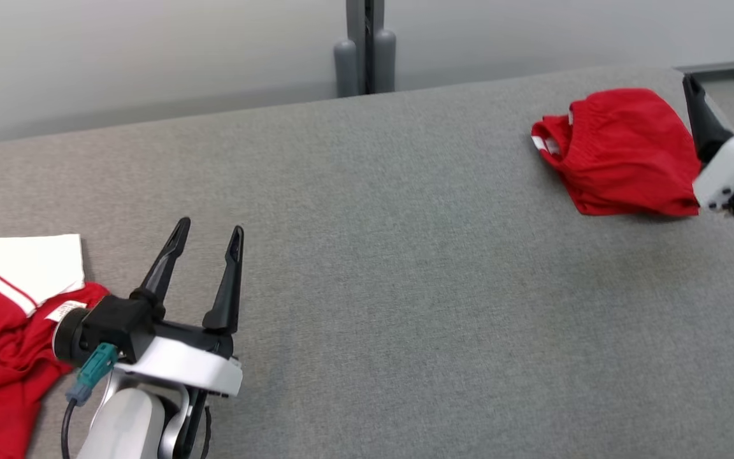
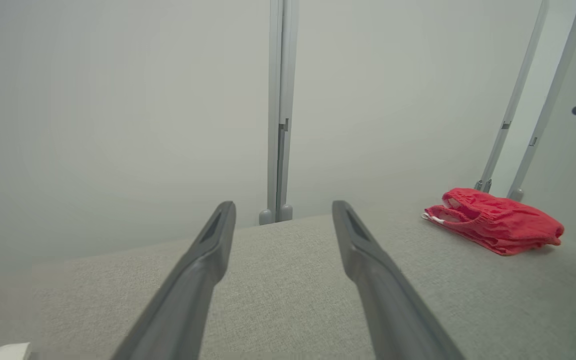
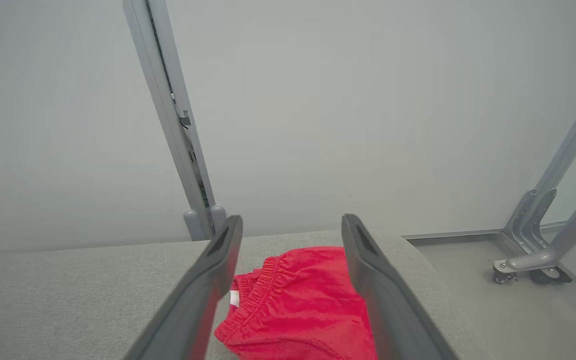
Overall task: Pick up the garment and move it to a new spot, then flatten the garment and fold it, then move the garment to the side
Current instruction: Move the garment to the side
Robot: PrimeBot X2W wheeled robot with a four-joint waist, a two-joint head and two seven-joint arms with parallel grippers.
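The folded red cloth garment [image 1: 622,153] lies just left of the right end effector [image 1: 715,76], open and empty; the open left end effector [image 1: 211,225] sits well apart from it.

A test lab: plain partition panels [image 3: 318,125] on castored frames [image 3: 528,260], padded table [image 1: 373,255].

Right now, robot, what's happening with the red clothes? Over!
Left tool open, empty. Right tool open beside folded red garment, not gripping it. Second red-and-white garment near left tool.
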